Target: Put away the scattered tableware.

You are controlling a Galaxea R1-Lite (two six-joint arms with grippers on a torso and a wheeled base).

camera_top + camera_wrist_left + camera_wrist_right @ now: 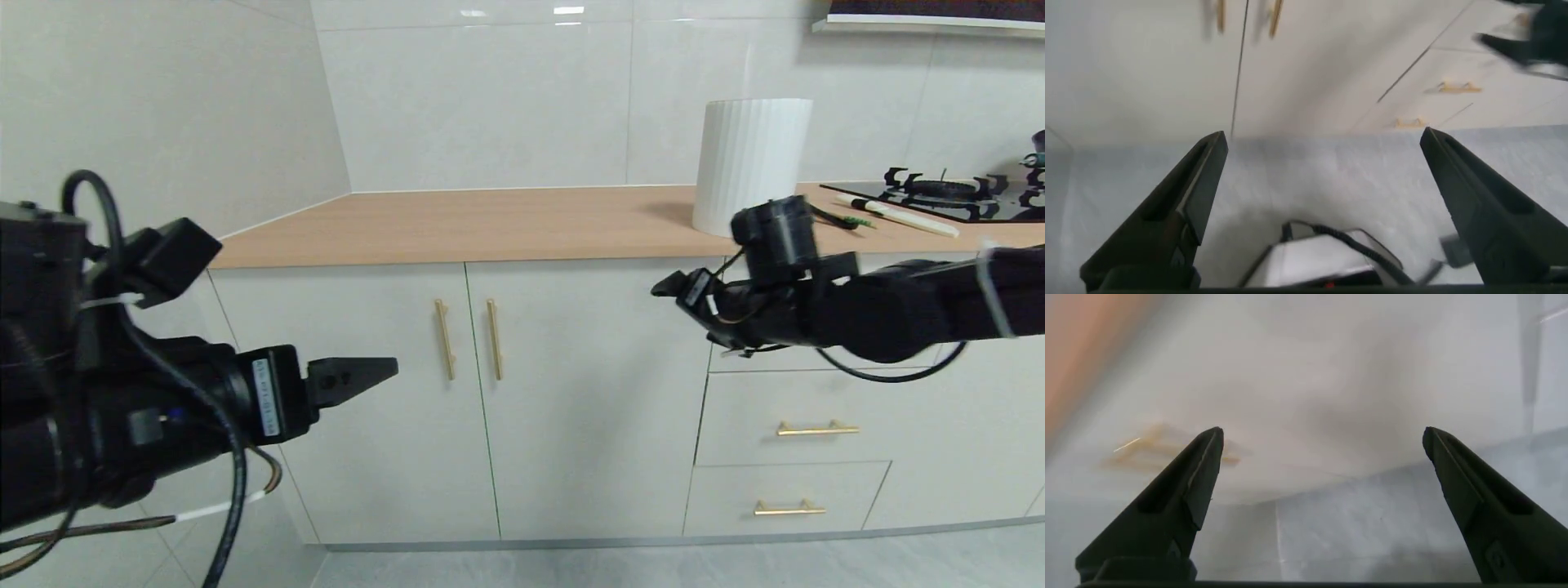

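Note:
On the wooden counter (490, 224) stands a tall white ribbed holder (751, 163). Just to its right lie a long cream utensil (906, 217) and a dark one with a green end (849, 220), beside the cooktop. My left gripper (384, 371) (1323, 143) hangs low in front of the left cabinet door, open and holding nothing. My right gripper (665, 290) (1323, 437) is level with the counter's front edge, below the holder, open with nothing between its fingers. The left wrist view catches the right gripper (1527, 41) farther off.
A black gas cooktop (947, 196) sits at the counter's right end. Below are two cabinet doors with gold handles (469, 339) and drawers with gold pulls (816, 428). Tiled walls close off the back and left. Grey floor (653, 567) lies in front of the cabinets.

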